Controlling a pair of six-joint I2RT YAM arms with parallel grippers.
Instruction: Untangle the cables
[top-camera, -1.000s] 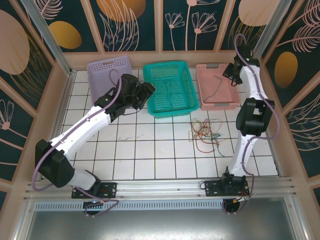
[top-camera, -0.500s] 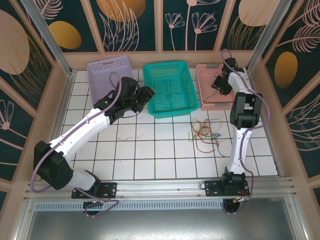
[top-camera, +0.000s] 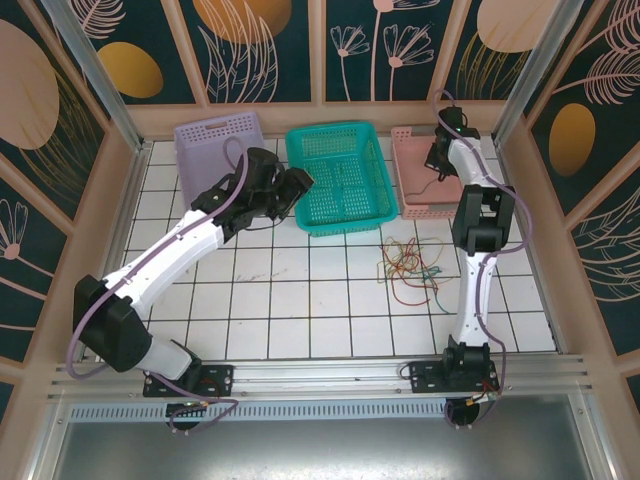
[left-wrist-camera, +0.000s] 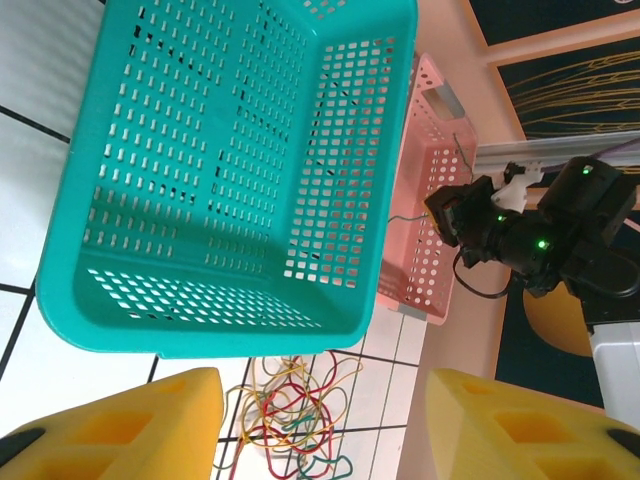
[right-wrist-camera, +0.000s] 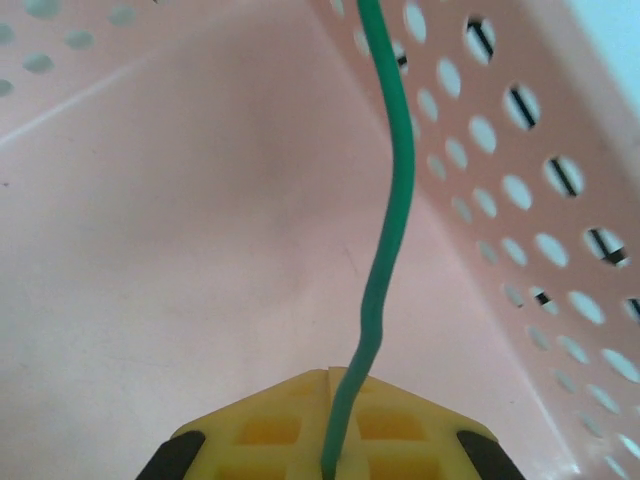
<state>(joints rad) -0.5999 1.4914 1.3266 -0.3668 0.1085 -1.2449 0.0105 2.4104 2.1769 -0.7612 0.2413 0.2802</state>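
Plainly, the right gripper (right-wrist-camera: 330, 385) is clamped on a green cable (right-wrist-camera: 397, 200) inside the pink basket (right-wrist-camera: 150, 220) at the far right corner of the table (top-camera: 300, 330), the cable's end cut off. The left gripper (left-wrist-camera: 315, 425) is held with jaws apart by the teal basket (left-wrist-camera: 230, 320); tangled cables (top-camera: 405, 265) are seen nearer.

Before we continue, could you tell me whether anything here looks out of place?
Only the tangle of cables, heaped loose on the tiles in front of the teal basket and pink basket. One green cable, pinched in the right fingers, extends into the pink basket. Nothing looks damaged.
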